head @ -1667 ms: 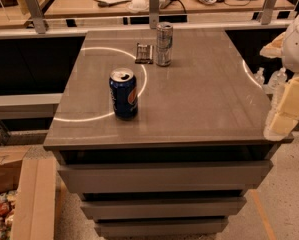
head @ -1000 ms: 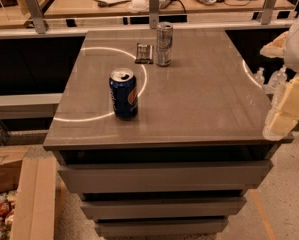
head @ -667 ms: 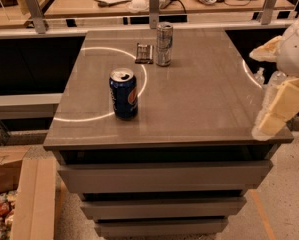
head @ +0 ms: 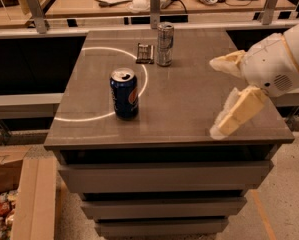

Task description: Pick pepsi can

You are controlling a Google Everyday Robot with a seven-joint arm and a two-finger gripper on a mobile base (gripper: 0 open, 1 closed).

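The pepsi can [head: 124,93], dark blue with a round logo and a silver top, stands upright on the left half of the grey table [head: 189,104]. My gripper [head: 220,96] hangs over the table's right side, well to the right of the can and apart from it. Its two cream fingers [head: 236,111] are spread, with nothing between them. The white arm comes in from the right edge.
A taller slim silver can [head: 164,44] stands at the back centre, with a small dark packet [head: 145,53] just left of it. A railing and a cluttered desk lie behind. A cardboard box [head: 19,199] with items sits on the floor at the lower left.
My gripper has moved left from the table's right edge to over its surface, closer to the cans. The cans have not moved.
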